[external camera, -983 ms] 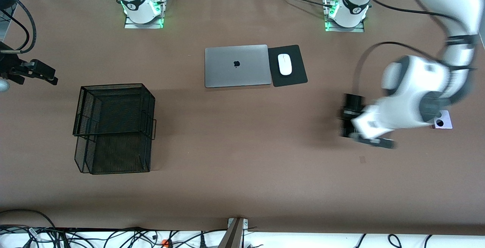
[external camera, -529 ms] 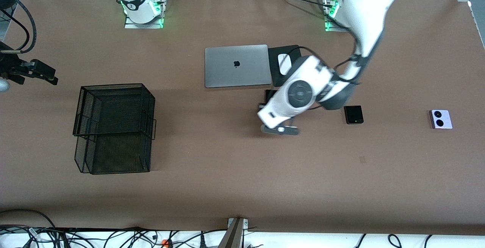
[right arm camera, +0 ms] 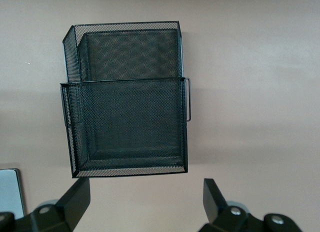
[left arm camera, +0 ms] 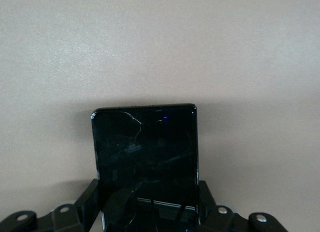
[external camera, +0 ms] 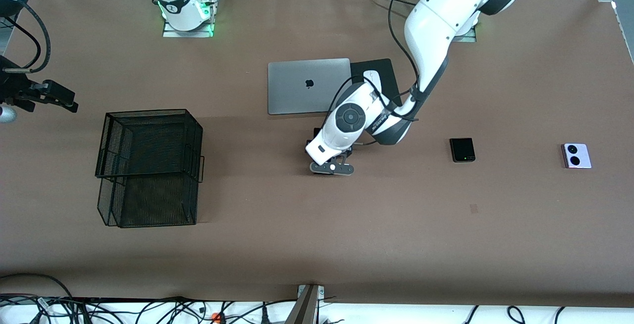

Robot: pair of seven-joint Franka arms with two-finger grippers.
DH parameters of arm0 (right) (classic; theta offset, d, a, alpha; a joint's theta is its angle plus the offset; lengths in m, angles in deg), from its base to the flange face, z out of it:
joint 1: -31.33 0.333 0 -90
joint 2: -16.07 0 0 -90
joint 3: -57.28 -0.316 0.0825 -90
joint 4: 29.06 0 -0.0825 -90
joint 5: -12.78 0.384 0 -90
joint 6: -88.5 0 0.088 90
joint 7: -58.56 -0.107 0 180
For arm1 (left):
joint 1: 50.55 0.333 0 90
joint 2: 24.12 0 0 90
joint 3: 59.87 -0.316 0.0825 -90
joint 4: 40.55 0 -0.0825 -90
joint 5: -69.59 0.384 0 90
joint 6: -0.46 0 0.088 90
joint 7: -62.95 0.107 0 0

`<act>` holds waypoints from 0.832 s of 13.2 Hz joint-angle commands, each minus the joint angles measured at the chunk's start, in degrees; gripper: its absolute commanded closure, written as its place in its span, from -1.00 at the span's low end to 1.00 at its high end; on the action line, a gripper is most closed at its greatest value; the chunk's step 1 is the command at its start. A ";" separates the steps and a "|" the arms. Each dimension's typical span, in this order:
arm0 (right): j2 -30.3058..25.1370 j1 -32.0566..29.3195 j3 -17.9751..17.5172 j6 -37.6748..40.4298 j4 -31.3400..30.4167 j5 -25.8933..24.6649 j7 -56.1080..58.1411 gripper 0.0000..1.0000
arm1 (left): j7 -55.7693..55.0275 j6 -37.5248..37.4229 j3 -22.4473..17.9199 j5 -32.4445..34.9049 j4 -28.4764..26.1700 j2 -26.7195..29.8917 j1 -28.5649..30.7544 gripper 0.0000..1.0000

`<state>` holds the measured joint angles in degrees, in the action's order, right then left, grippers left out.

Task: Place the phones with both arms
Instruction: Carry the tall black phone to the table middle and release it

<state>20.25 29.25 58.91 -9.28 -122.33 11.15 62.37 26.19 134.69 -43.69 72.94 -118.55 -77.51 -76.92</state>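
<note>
The left arm [external camera: 436, 22] reaches from its base across the mouse pad [external camera: 381, 69] and bends down over the bare table [external camera: 317, 244] just in front of the grey laptop [external camera: 302, 86]. The right arm waits at its own end of the table, above the wire basket [external camera: 148, 165]. The left gripper [external camera: 331, 164] hangs low over the tabletop, its jaws clamped on the long slim black phone [left arm camera: 145, 152], which juts out past the fingertips [left arm camera: 87, 202]. The right gripper [right arm camera: 145, 197] has its jaws spread wide and empty. The black folded phone [external camera: 462, 149] lies on the table toward the left arm's end, and the lilac-white phone [external camera: 576, 155] lies closer still to that end.
</note>
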 commanded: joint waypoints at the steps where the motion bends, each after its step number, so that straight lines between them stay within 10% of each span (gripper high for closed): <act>1: 0.22 0.06 0.12 0.04 0.46 0.75 1.02 -1.00 | -0.51 -0.81 -0.45 0.52 2.24 0.39 -1.06 -1.00; 11: 3.38 2.60 -0.14 -3.55 0.54 0.66 0.23 -1.00 | 0.10 -32.86 -12.12 0.52 2.76 16.82 2.19 -1.00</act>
<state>22.35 29.87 58.73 -11.78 -122.34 11.17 62.38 26.26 106.31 -53.48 72.98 -114.24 -64.04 -75.27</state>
